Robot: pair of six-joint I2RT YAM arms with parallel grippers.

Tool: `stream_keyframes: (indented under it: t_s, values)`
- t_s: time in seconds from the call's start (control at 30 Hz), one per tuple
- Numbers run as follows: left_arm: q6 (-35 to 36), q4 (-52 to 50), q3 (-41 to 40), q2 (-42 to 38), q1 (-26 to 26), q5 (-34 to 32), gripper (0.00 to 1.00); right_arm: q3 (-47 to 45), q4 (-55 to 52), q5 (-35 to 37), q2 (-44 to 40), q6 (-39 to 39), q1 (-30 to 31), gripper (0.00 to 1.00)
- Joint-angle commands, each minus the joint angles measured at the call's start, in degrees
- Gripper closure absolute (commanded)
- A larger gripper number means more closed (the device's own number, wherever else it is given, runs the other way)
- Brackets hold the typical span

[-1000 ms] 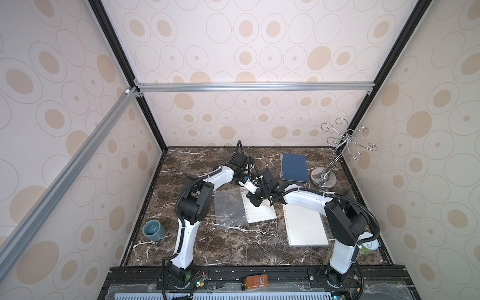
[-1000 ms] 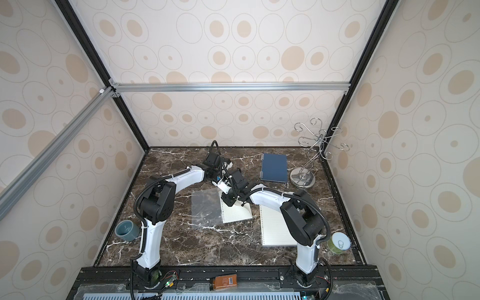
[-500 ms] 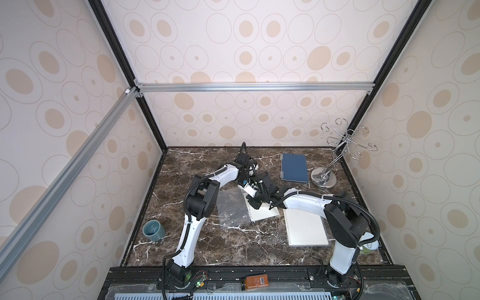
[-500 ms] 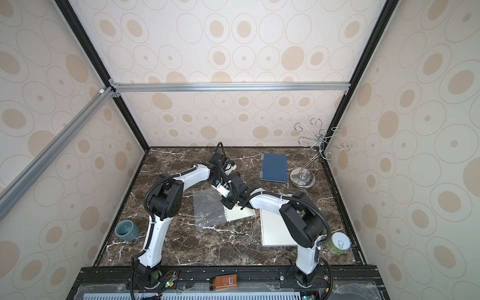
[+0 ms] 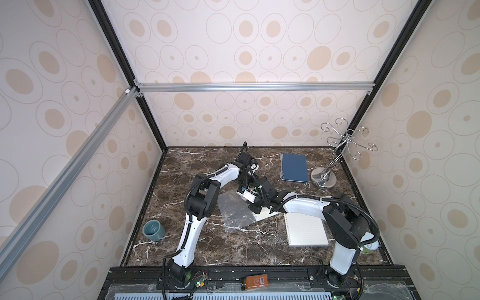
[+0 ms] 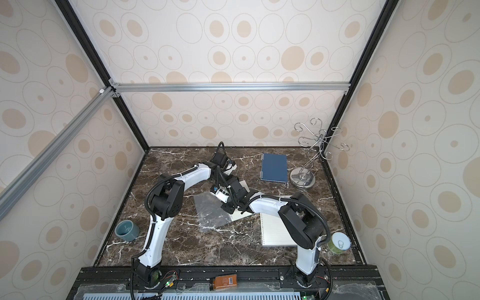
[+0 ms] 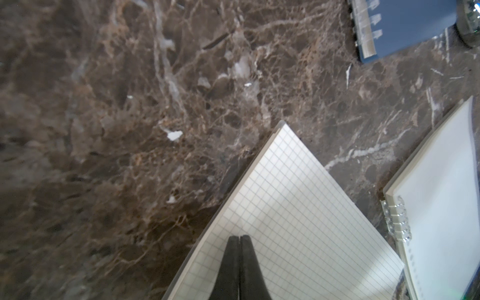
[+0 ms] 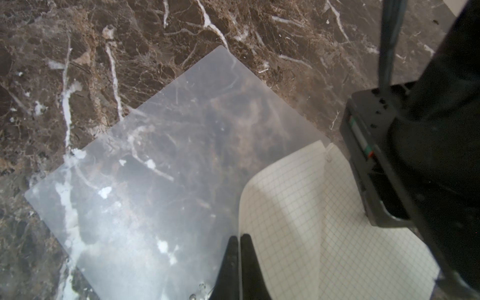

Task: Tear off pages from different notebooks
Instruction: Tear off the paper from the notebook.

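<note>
The small notebook (image 5: 262, 215) lies open in mid-table, its clear cover (image 5: 235, 211) flipped flat to the left. Its top grid page (image 7: 298, 207) bulges upward near the spine (image 8: 283, 197). My left gripper (image 7: 239, 237) is shut, tips resting on that grid page, and no paper shows between the fingers. My right gripper (image 8: 239, 235) is shut too, tips down at the spine between cover and page. In a top view both grippers (image 5: 250, 201) crowd over this notebook. The larger white notebook (image 5: 306, 230) lies to the right. The dark-blue notebook (image 5: 294, 167) is at the back.
A chrome hook stand (image 5: 323, 179) rises at the back right beside the blue notebook. A teal mug (image 5: 153, 230) sits at the left edge and a green can (image 6: 338, 245) at the right front. Small paper scraps (image 7: 174, 135) dot the marble.
My left arm has swung its gripper forward and down onto the small notebook and closed its jaws. The right gripper has stayed shut at the spine.
</note>
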Motion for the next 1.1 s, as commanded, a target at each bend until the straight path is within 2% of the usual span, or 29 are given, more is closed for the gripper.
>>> stream_keyframes:
  t_s: [0.0, 0.4, 1.07]
  values:
    - [2.29, -5.60, -1.32, 6.19, 0.04, -6.56, 0.96, -0.95, 0.30, -2.39, -1.28, -3.08, 1.11, 1.00]
    - [2.73, -6.02, -1.13, 7.24, 0.10, -8.31, 0.99, -1.83, -0.64, -7.85, -1.52, -6.40, 3.07, 1.00]
    - [3.08, -5.56, -1.25, 7.98, 0.57, -9.37, 1.00, -8.79, 0.80, -6.10, -5.97, -3.01, 12.09, 1.00]
